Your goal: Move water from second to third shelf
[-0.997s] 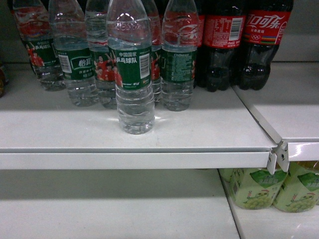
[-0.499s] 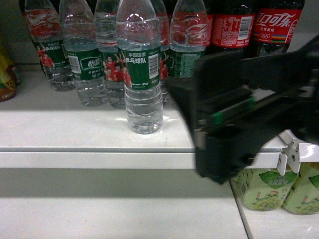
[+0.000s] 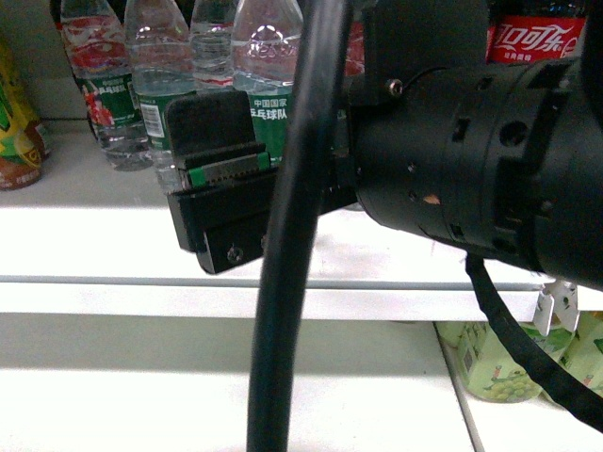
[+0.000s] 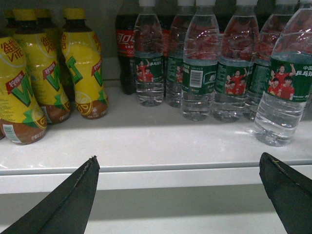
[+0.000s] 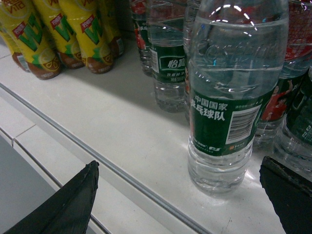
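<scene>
Water bottle [image 5: 229,92] stands upright at the front of the white shelf [image 5: 122,131], out ahead of the row of matching green-labelled bottles [image 4: 197,63] behind it, and nothing touches it. Right gripper [image 5: 180,200] faces it head on from the wrist camera: both dark fingertips [image 5: 63,204] sit at the bottom corners of that view, spread wide apart, with the bottle standing between them and farther in, so those jaws are released and clasp nothing. From the head camera the right arm [image 3: 471,160] fills most of the picture, a thick black cable [image 3: 292,235] running down in front of it, and one black finger with a green strip [image 3: 221,169] covers the lower part of the bottle's label. Only the top of the bottle and part of its white Chinese text show above that finger. Left gripper [image 4: 180,195] hangs lower and off to the left, also parted wide, its two black tips [image 4: 68,200] in the corners of its own view, empty. Ahead of it stand yellow-labelled drink bottles [image 4: 83,68] on the left of the shelf, a dark cola bottle [image 4: 124,48] behind them, then the water row. Pale green cartons [image 3: 490,363] sit on the shelf below, at the right.
</scene>
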You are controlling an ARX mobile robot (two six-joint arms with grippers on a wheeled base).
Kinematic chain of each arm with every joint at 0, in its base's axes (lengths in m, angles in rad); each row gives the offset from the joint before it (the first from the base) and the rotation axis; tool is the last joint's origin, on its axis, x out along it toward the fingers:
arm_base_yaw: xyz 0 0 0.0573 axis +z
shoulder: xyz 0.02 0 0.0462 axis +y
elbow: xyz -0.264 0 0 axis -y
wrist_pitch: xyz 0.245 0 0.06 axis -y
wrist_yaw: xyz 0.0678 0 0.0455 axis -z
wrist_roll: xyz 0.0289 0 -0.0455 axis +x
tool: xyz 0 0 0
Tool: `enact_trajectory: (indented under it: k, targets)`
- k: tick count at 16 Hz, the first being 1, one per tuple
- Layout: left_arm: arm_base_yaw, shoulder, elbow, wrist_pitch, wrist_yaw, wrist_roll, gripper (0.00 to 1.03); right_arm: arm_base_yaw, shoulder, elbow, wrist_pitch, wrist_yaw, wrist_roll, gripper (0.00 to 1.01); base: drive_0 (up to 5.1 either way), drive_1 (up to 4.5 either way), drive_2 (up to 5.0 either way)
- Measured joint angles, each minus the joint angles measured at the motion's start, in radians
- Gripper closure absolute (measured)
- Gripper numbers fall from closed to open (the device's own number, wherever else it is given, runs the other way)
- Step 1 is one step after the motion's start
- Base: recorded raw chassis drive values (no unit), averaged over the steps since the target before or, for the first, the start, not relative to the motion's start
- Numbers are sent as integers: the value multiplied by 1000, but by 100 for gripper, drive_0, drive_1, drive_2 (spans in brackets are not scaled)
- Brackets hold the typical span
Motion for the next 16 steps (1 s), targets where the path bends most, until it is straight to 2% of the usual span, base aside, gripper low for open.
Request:
enact_trajectory:
  k: [3,4,8,13,16]
  targets:
    - [0,0,0,0,0,0,5,-31,64,87,-39,8,45,3,0,0,0]
    - [0,0,0,0,0,0,5,-40,85,119,-68,25,54,3,0,0,0]
    - [0,0,0,0,0,0,5,-45,151,225,-131,59,100,3,0,0,0]
    - [0,0,0,0,0,0,5,-32,230,314,-170,92,122,3,0,0,0]
    - [0,0,0,0,0,0,5,-10,274,355,-168,134,121,3,0,0,0]
